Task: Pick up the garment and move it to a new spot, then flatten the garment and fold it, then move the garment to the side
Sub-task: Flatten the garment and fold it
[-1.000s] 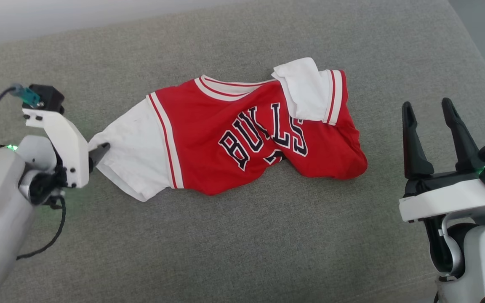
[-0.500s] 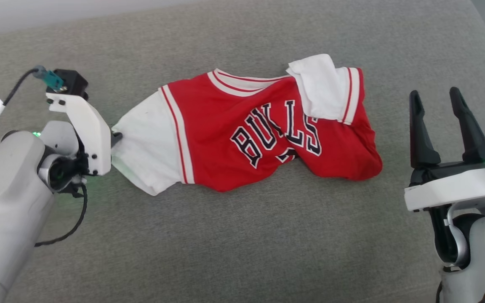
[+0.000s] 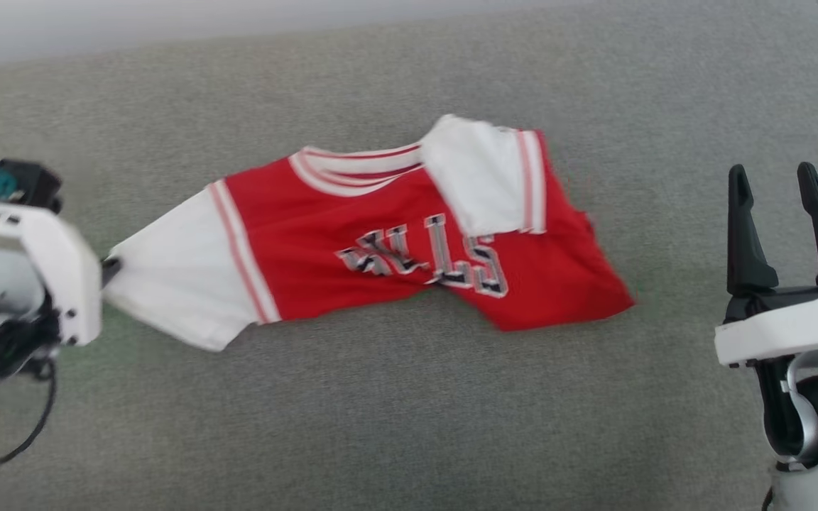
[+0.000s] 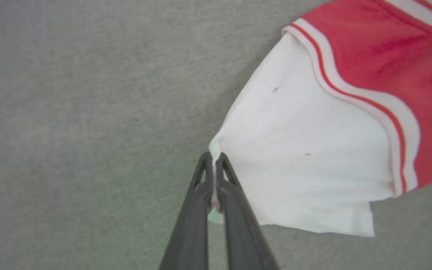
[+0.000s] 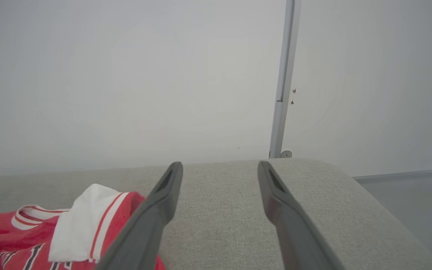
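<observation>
The red T-shirt lay rumpled on the grey cushion, light and limp, likely to drag and bunch. The left hand pinched its white sleeve edge; the right hand, released, could take the far hem.

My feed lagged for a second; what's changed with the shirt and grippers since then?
The left gripper closed on the hem of the T-shirt's white sleeve and is drawing it leftward, stretching the fabric taut. The right gripper stayed open, clear of the shirt; the other sleeve stays folded over the chest.
</observation>
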Available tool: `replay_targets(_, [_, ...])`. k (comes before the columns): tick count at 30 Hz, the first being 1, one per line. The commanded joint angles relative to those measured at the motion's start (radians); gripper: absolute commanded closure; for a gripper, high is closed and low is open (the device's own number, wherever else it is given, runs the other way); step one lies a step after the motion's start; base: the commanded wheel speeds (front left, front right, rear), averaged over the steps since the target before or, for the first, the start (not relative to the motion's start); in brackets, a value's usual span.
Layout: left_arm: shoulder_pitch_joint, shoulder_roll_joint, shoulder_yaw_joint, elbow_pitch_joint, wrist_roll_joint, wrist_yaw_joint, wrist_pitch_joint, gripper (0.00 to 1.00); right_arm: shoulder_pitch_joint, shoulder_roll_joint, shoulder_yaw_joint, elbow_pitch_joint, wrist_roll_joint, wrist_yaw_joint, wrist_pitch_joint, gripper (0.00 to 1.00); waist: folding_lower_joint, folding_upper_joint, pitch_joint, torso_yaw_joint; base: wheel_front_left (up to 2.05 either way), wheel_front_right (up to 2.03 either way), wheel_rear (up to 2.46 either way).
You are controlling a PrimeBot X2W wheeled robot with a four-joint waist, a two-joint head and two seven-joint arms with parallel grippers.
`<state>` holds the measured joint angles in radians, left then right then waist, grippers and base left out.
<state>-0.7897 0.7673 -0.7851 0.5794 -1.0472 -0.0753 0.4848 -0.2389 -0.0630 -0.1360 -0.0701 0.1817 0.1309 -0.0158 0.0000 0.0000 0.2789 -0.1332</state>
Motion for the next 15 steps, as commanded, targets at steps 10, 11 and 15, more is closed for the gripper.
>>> replay_targets(10, [0.148,0.075,0.049,-0.123,-0.074,0.11,-0.012,1.0,0.028,0.008,-0.007,-0.03,0.0,0.0,0.035,0.0,0.0,0.0,-0.012,0.04,0.0,0.0,0.0])
replay_targets(11, [0.173,0.071,0.052,-0.147,-0.076,0.119,-0.036,0.63,0.03,0.009,-0.001,-0.029,0.002,-0.001,0.042,0.0,0.0,0.0,-0.017,0.046,0.0,0.0,0.0])
replay_targets(15, [0.205,0.059,0.076,-0.189,-0.088,0.13,-0.11,0.0,0.039,0.009,0.025,-0.024,0.011,0.0,0.063,0.0,0.0,0.0,-0.031,0.06,0.0,0.0,0.0])
